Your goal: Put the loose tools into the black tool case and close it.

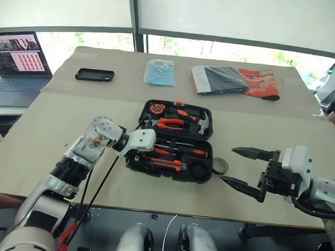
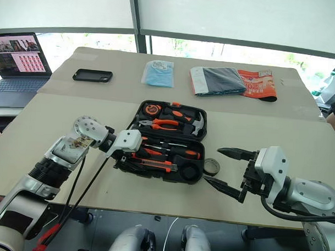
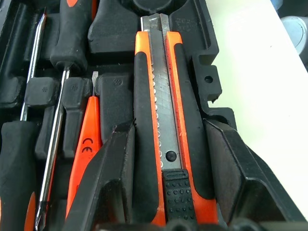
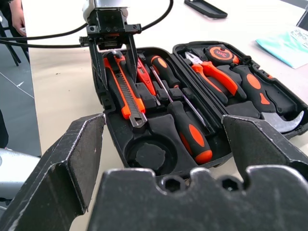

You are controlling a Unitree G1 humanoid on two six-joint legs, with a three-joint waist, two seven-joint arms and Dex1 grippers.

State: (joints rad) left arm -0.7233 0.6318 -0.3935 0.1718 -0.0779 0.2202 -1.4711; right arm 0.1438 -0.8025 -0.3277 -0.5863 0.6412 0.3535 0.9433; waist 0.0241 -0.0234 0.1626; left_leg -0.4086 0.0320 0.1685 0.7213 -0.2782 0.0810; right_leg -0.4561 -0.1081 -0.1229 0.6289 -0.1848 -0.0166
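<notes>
Two robot hands work over a beige bench where the black tool case lies open, lid laid flat away from the robot. The left hand reaches into the near half, its fingers spread on either side of the black-and-orange utility knife, which lies in its moulded slot; whether they touch the knife is unclear. Beside the knife sit the slim orange screwdriver and two black-and-orange-handled screwdrivers. The right hand hangs spread wide and empty, just right of the case. A small grey tape roll rests on the bench by the case's right edge, with a round empty pocket likely meant for it.

To finish this step well, the left hand should probably lift straight up so it does not drag the knife out. The knife's near end is cut off in the left wrist view, but the right wrist view shows it lying in the slot. The orange latch is hard to make out.
</notes>
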